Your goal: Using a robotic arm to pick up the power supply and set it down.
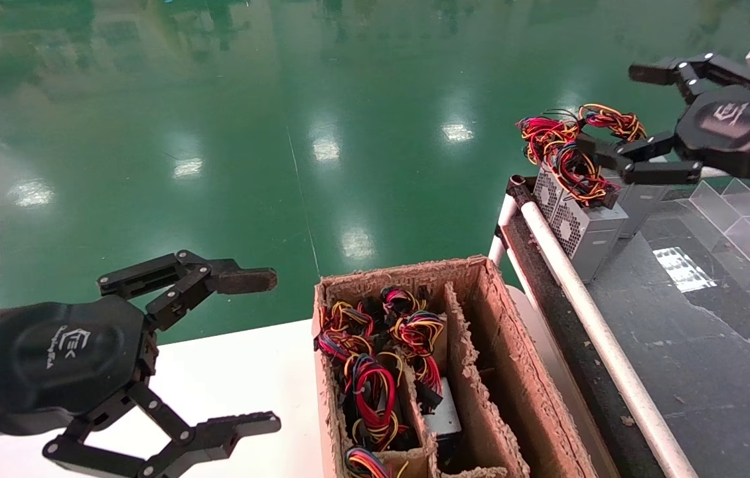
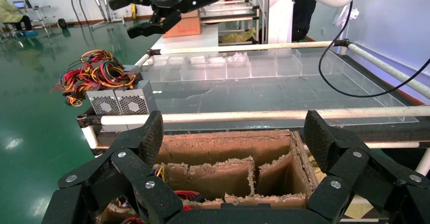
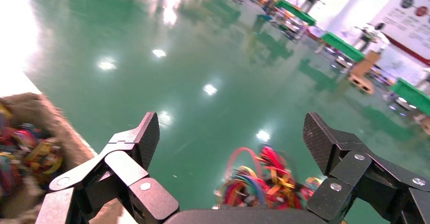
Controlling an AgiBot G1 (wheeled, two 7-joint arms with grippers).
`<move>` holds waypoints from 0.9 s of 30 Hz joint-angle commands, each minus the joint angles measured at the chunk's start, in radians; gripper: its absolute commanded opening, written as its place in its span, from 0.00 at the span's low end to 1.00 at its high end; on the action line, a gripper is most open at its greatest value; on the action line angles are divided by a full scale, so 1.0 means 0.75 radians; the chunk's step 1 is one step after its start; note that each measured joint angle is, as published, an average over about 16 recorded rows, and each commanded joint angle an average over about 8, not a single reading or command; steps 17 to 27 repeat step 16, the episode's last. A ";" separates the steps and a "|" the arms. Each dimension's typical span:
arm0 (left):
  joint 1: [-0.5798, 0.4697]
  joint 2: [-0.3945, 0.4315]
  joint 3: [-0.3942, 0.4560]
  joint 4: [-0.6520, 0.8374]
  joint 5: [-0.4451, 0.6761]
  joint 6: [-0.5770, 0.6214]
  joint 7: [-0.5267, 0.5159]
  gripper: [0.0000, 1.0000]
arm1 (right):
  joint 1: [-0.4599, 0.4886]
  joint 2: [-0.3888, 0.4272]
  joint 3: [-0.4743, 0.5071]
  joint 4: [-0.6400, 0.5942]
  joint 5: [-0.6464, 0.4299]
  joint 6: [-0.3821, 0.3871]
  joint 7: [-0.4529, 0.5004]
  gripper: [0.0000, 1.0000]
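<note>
Two grey power supplies stand side by side at the near corner of the dark conveyor. The nearer power supply (image 1: 581,229) (image 2: 133,101) has a perforated vent face and a looped red, yellow and black wire bundle (image 1: 564,149) (image 3: 258,183) on top. My right gripper (image 1: 634,119) (image 3: 233,133) (image 2: 129,16) hangs open just above and beside those wires, holding nothing. My left gripper (image 1: 262,352) (image 2: 233,133) is open and empty at the lower left, over the white table beside the cardboard box.
A worn cardboard box (image 1: 488,345) (image 2: 223,148) with dividers holds several more wired power supplies (image 1: 368,378); its right compartment looks empty. A white rail (image 1: 587,312) edges the conveyor. Clear plastic dividers (image 1: 747,212) line its far side. Green floor lies beyond.
</note>
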 commanded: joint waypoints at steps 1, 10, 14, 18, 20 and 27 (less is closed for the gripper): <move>0.000 0.000 0.000 0.000 0.000 0.000 0.000 1.00 | -0.034 0.009 0.004 0.044 0.031 -0.013 0.024 1.00; 0.000 0.000 0.000 0.000 0.000 0.000 0.000 1.00 | -0.187 0.050 0.020 0.241 0.171 -0.069 0.130 1.00; 0.000 0.000 0.000 0.000 0.000 0.000 0.000 1.00 | -0.246 0.066 0.026 0.317 0.226 -0.091 0.171 1.00; 0.000 0.000 0.000 0.000 0.000 0.000 0.000 1.00 | -0.263 0.071 0.027 0.339 0.241 -0.097 0.183 1.00; 0.000 0.000 0.000 0.000 0.000 0.000 0.000 1.00 | -0.263 0.071 0.027 0.339 0.241 -0.097 0.183 1.00; 0.000 0.000 0.000 0.000 0.000 0.000 0.000 1.00 | -0.263 0.071 0.027 0.339 0.241 -0.097 0.183 1.00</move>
